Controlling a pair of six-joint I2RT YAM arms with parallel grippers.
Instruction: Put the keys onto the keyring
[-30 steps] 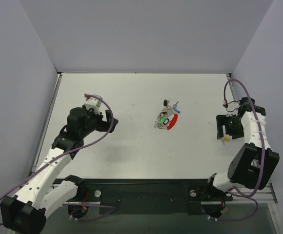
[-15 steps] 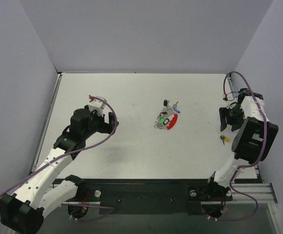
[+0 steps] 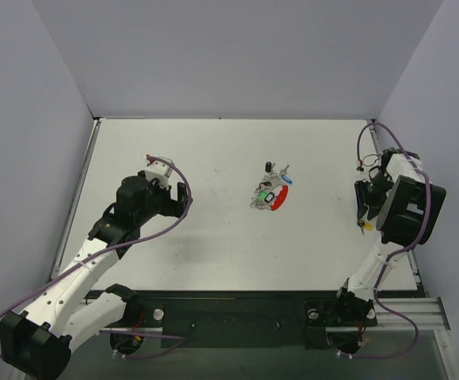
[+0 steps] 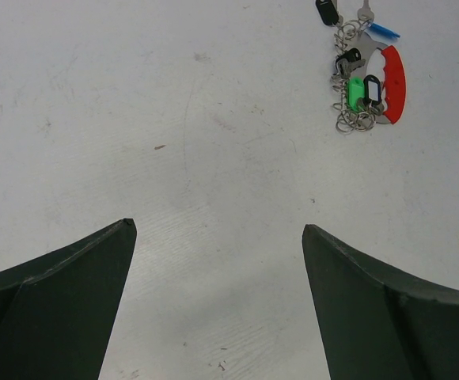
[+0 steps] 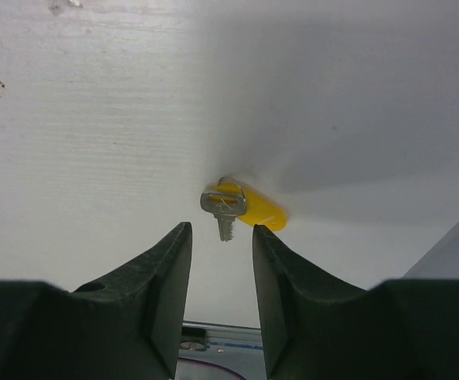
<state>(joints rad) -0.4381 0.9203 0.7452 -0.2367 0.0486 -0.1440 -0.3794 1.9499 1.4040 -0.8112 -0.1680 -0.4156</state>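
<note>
Nearest to us, at the bottom edge of the top view, both arms rise from their bases onto the white table (image 3: 214,253). At the lower right of that view we see the right pincer (image 3: 361,212) pointed down at the table close to the right wall. In the right wrist view the right pincer (image 5: 220,229) stands with its jaws a narrow gap apart, pinching nothing. Just past its tips lies a yellow-capped key (image 5: 241,207), flat on the table, its silvery blade pointing into the gap; from above this key (image 3: 362,226) sits alone, well apart from the others.

At the left of the top view, the left pincer (image 3: 184,198) faces the middle of the table, its jaws spread wide and empty, as the left wrist view (image 4: 218,229) confirms.

Farther off, near the middle of the table, we find the keyring (image 3: 278,200), part red and part silvery. In the upper right of the left wrist view the keyring (image 4: 393,83) shows beside a green-capped key (image 4: 356,91), with a blue-capped key (image 4: 384,32) and a black-capped key (image 4: 327,9) bunched just beyond it.
</note>
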